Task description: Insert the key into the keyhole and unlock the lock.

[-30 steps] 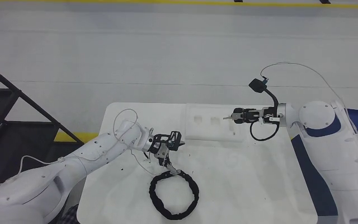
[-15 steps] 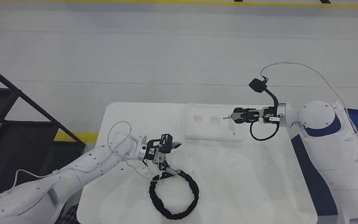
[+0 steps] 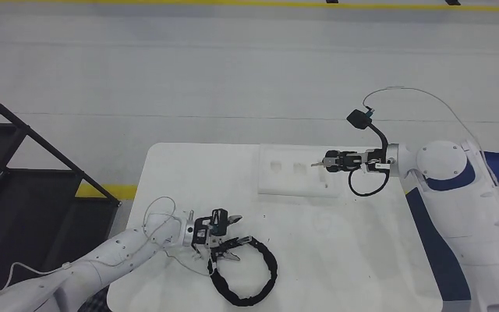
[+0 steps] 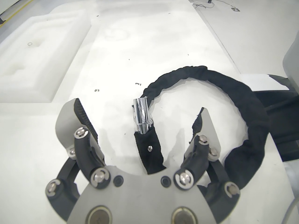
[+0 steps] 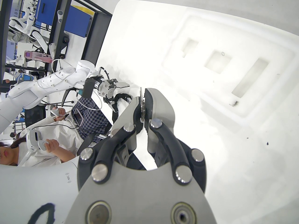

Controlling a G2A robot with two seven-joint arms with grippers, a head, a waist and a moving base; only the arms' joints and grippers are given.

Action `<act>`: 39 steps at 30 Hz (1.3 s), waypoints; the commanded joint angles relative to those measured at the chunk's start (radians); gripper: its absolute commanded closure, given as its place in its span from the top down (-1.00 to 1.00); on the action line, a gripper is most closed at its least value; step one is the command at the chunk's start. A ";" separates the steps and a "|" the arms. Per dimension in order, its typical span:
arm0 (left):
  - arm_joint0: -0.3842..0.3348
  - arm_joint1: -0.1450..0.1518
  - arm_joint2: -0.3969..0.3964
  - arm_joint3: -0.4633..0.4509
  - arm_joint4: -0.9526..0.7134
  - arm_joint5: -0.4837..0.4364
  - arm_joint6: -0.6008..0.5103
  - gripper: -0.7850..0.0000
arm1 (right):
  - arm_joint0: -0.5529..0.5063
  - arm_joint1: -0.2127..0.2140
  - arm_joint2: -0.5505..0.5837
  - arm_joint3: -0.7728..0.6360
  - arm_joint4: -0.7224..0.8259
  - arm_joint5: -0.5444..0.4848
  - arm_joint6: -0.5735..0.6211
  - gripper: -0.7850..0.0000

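The lock is a black fabric-covered cable loop [image 3: 243,274] lying near the table's front edge, with a chrome cylinder end [image 4: 142,115]. My left gripper [image 4: 138,106] stands open, low over the table, its fingers [image 4: 80,115] on either side of the cylinder without touching it. In the top view the left gripper [image 3: 232,234] sits at the loop's upper left end. My right gripper [image 5: 143,97] is shut on a thin metal key [image 5: 141,102], held in the air over the foam tray's right end. The key tip [image 3: 315,164] points left from the right gripper [image 3: 326,163].
A white foam tray [image 3: 296,187] with several rectangular recesses lies at the back middle of the white table [image 3: 351,249]. The table's right front part is bare. A black frame [image 3: 47,152] stands off the left side.
My left arm has pulled back and down toward the front edge, bringing its open gripper around the lock's metal end. The right arm with the key has stayed still.
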 commanded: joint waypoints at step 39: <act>0.092 -0.021 -0.156 -0.025 0.060 0.027 0.016 -1.00 | 0.000 0.000 0.000 0.000 0.000 0.000 0.000 -1.00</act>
